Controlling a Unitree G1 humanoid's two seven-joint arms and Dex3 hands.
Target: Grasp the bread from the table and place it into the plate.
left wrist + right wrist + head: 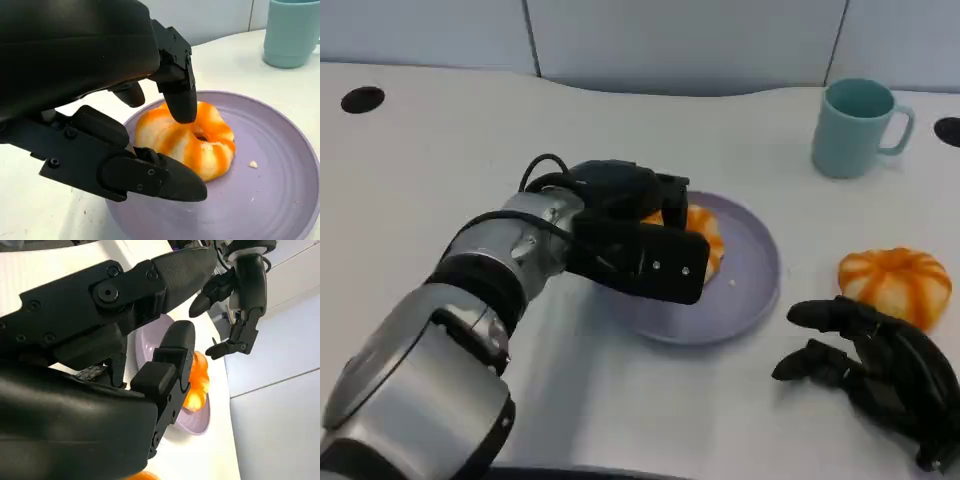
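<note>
One orange-and-white striped bread lies on the purple plate at mid-table. My left hand reaches over the plate's left side and is poised open around this bread, one finger over its top and the thumb by its near side. The right wrist view shows that hand with fingers pointing down at the bread. A second striped bread sits on the table to the right of the plate. Just below it my right hand rests empty, fingers apart.
A pale teal mug stands behind the plate at the right. A crumb lies on the plate. Grey wall panels close off the table's far edge. Bare white tabletop stretches to the left.
</note>
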